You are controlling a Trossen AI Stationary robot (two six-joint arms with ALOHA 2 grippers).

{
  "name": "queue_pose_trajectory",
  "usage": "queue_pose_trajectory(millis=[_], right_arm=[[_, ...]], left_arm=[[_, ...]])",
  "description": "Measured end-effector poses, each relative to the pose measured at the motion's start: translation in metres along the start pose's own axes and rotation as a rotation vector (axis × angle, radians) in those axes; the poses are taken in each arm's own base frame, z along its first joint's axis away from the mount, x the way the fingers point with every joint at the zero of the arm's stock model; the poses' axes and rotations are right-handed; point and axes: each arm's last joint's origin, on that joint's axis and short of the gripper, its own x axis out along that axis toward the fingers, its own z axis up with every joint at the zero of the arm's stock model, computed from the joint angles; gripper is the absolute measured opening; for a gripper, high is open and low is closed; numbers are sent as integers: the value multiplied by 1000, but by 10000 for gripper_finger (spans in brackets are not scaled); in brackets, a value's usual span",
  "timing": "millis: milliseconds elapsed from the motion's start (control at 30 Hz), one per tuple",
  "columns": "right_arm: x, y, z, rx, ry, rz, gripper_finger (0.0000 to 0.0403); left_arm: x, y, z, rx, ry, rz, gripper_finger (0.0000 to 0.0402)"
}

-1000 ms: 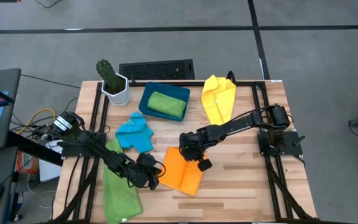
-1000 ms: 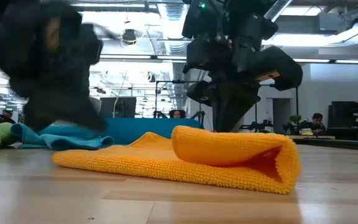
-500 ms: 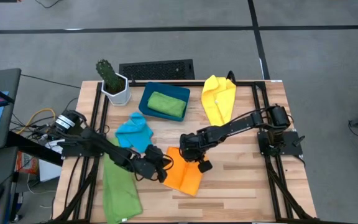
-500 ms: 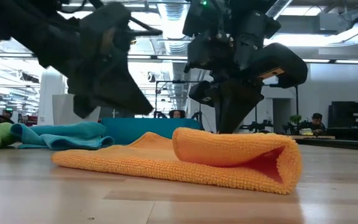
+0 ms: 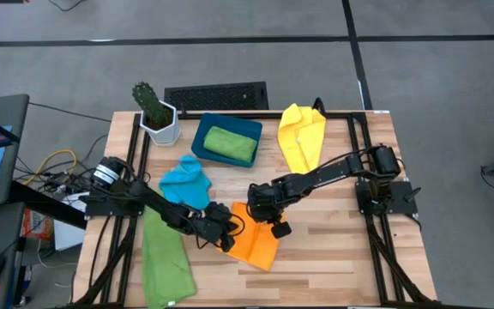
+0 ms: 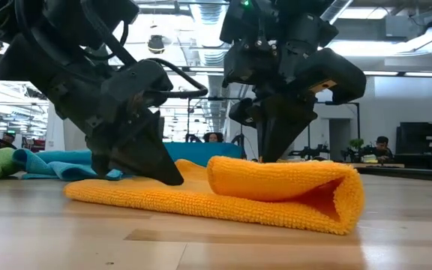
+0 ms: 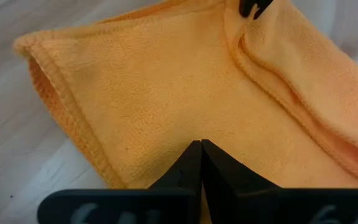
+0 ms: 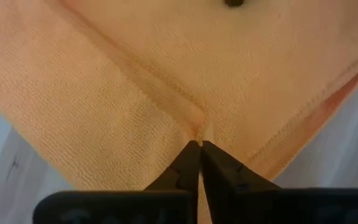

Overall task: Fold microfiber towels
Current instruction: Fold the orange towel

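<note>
Five towels lie spread over the wooden tabletop (image 5: pixel 333 249), and no writing can be read on any of them. Furthest left, a long green towel (image 5: pixel 165 262) reaches the near edge of the tabletop. Just beyond it sits a crumpled sky-blue towel (image 5: pixel 187 183), with a potted cactus (image 5: pixel 155 113) at the far left corner. The left pincer (image 5: pixel 227 233) has its tips pressed together, closed on nothing, resting on the left side of the orange towel (image 5: pixel 256 245). That towel lies near the middle of the tabletop, folded over, so that from table height the fold shows as a thick rounded roll with an open mouth on one side; its weave is nubbly and its hem stitched. The right pincer (image 5: pixel 259 209) stands at the far edge of the orange towel, its tips down on a raised crease in the cloth and all but closed, pinching that crease. Behind, a second green towel (image 5: pixel 230 143) lies folded inside a dark teal tray (image 5: pixel 202 136). To the right, a yellow towel (image 5: pixel 302 136) lies bunched near the far edge. Bare wood stretches open on the right and near sides.
</note>
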Motion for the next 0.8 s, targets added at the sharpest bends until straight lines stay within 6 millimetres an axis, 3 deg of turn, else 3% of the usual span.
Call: queue_pose_trajectory(millis=[133,333,467,533,633,800], right_arm=[[-4,-6,-1,63,-13,-8,54],[-36,-10,2,119,-86,-36,69],[-61,-2,2,193,-123,-38,72],[-70,10,3,242,-154,-27,71],[-71,44,4,304,-284,-15,69],[-40,115,-14,398,-527,-165,60]], left_arm=[[0,0,0,13,-3,2,0],[0,1,-1,5,2,12,0],[0,1,-1,5,5,11,0],[0,1,-1,4,7,9,0],[0,1,-1,-3,13,3,0],[0,0,0,-13,12,-1,0]])
